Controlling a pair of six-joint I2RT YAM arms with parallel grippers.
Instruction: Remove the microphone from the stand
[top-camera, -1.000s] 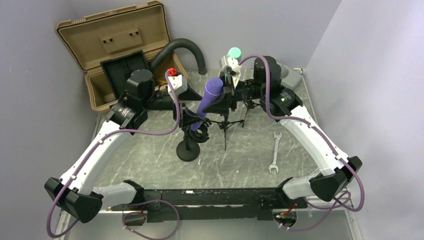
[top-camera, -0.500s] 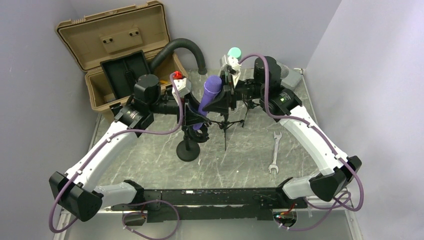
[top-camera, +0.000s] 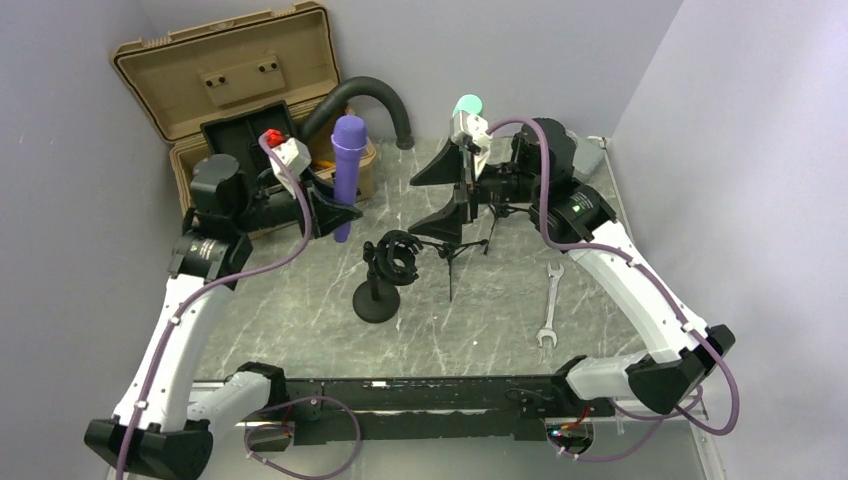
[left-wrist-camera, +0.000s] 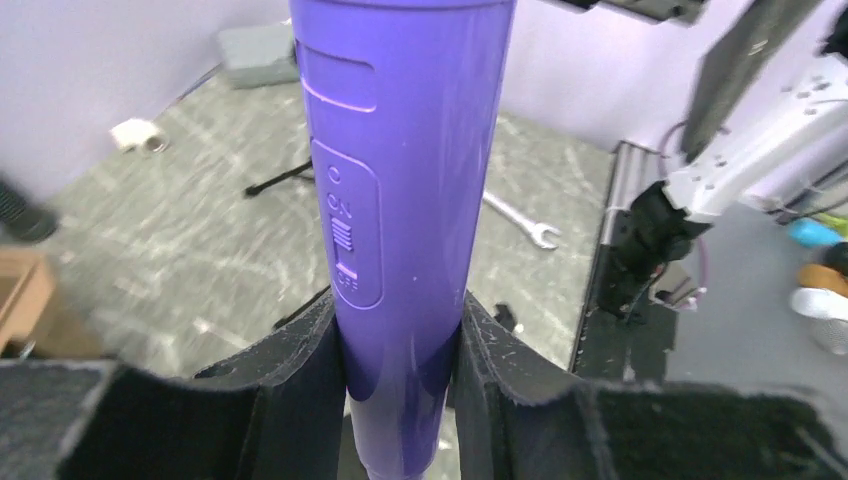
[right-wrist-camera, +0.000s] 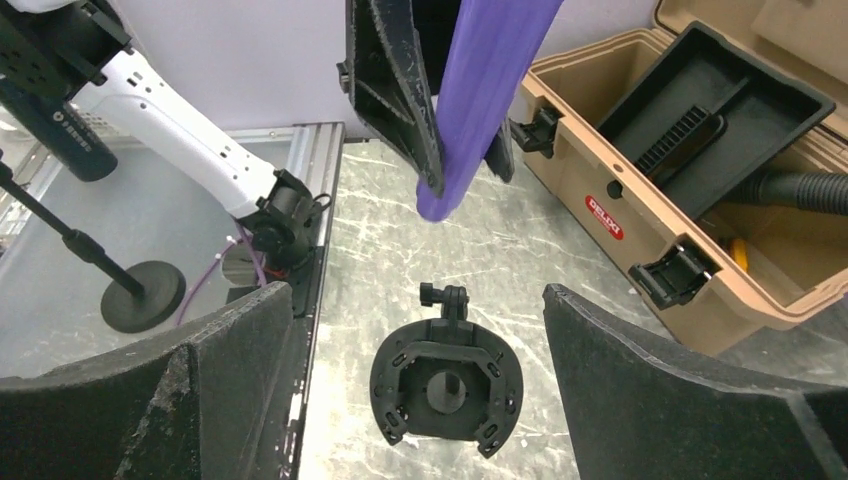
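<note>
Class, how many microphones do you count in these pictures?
1. The purple microphone is upright in the left gripper, near the open case and clear of the stand. Another could be hidden from view, for instance inside the case.

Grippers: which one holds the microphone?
The left gripper, shut on the purple microphone, upright by the tan case. The right gripper hangs open and empty near the stand's vacant clip.

One microphone (top-camera: 348, 165), upper left of centre. One stand (top-camera: 378, 298), centre, and one tripod (top-camera: 455, 250) beside it. One wrench (top-camera: 549, 310), right. One case (top-camera: 230, 90) and one hose (top-camera: 372, 93), upper left. Two hands: left hand (top-camera: 338, 210), right hand (top-camera: 440, 195).
</note>
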